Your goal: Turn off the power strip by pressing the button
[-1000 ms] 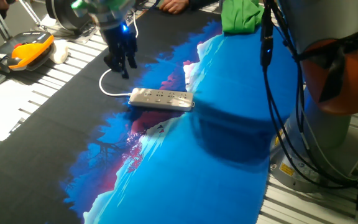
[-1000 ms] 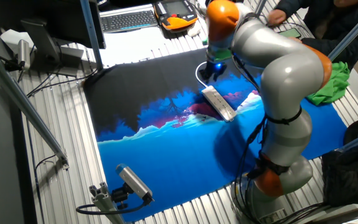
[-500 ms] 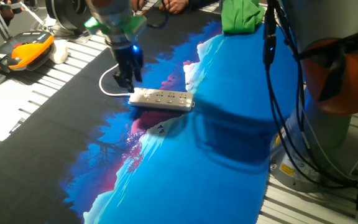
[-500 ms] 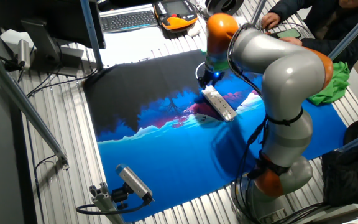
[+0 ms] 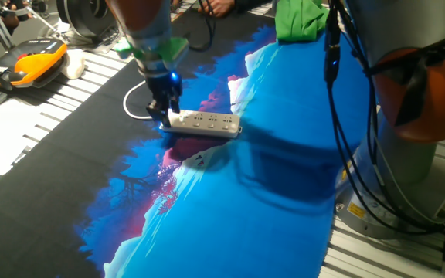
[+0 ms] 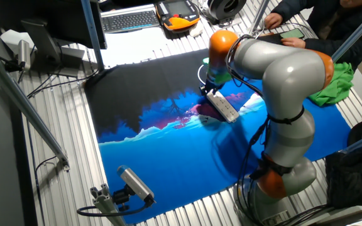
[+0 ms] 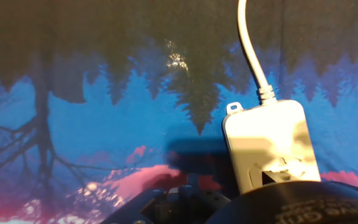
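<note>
Gripper position: the gripper (image 5: 164, 117) has come almost straight down from well above to the cord end of the power strip (image 5: 201, 123); in one fixed view its tips now sit right at that end, though actual touch can't be made out.
Arm: from the other fixed view, the arm (image 6: 275, 69) has leaned lower over the cloth, its wrist now directly above the strip's cord end (image 6: 210, 96).

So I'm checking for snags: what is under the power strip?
The power strip lies flat on the printed blue, pink and black cloth. Whatever sits directly beneath its body is hidden. Its white cord runs over the cloth.
</note>
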You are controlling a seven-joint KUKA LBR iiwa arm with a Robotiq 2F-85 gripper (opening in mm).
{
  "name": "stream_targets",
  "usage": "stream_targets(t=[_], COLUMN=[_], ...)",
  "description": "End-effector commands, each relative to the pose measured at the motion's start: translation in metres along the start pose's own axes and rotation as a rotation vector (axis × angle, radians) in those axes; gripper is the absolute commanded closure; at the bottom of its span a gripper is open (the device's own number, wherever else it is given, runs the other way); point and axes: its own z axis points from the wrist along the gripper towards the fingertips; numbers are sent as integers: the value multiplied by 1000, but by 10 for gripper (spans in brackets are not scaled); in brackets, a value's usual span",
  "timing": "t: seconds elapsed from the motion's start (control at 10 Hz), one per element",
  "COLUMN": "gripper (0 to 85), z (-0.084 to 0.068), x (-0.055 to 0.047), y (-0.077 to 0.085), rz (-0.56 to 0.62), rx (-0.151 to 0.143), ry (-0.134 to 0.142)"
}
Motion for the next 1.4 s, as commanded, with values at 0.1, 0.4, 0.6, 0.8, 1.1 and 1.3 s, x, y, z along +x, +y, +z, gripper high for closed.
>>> stream_targets(t=[0.1,0.4,0.6,0.8,1.1,1.3], gripper=[340,340,340,340,340,340], z=[23,27,26,27,32,38], x=[1,8,12,12,11,9], y=[1,2,2,0,-2,-2], rz=[1,4,4,1,1,1], rx=[-7,-2,1,1,-1,-12], ry=[-4,-13,-13,-19,-24,-32])
